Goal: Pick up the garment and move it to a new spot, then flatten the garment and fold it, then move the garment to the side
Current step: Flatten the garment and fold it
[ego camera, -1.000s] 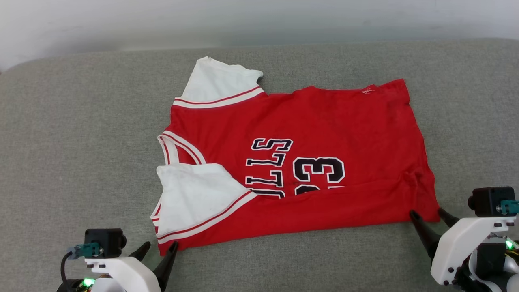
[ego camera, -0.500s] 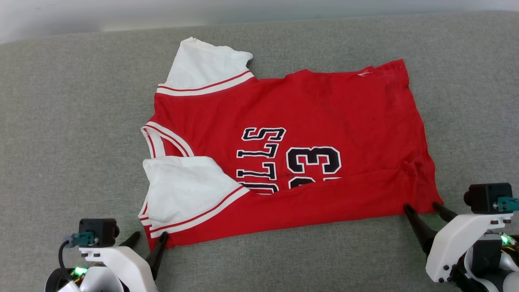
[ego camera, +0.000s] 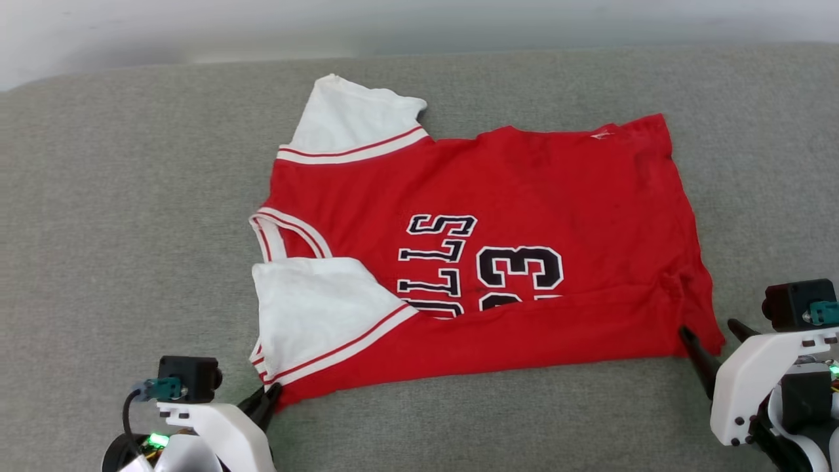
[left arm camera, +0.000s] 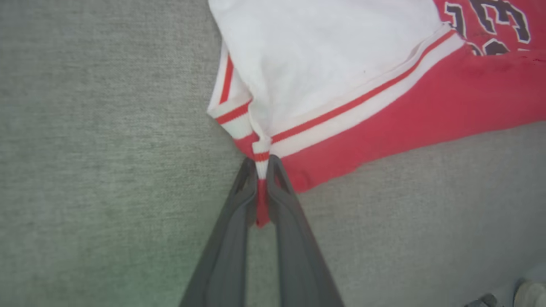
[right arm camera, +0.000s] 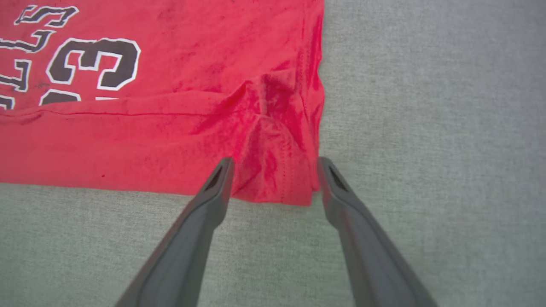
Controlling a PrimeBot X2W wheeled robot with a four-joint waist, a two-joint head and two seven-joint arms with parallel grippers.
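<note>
The garment [ego camera: 498, 196] lies spread on the grey cushion, red with white sleeves and black "BULLS" and "23" print, its near long edge folded up over the lower print. My left gripper [ego camera: 267, 397] is shut on the garment's near left corner; in the left wrist view the striped trim [left arm camera: 261, 158] is pinched between the two fingers [left arm camera: 279, 187]. My right gripper [ego camera: 711, 331] stands open around the garment's near right corner. In the right wrist view that bunched red corner [right arm camera: 273, 175] sits between the spread fingertips [right arm camera: 224, 170].
The grey fabric cushion [ego camera: 118, 249] runs wide on every side of the garment. Its far edge meets a pale wall [ego camera: 196, 26] at the top of the head view.
My left gripper has closed on the garment's near left corner. The right gripper has stayed open at the right corner. The head camera has shifted a little.
</note>
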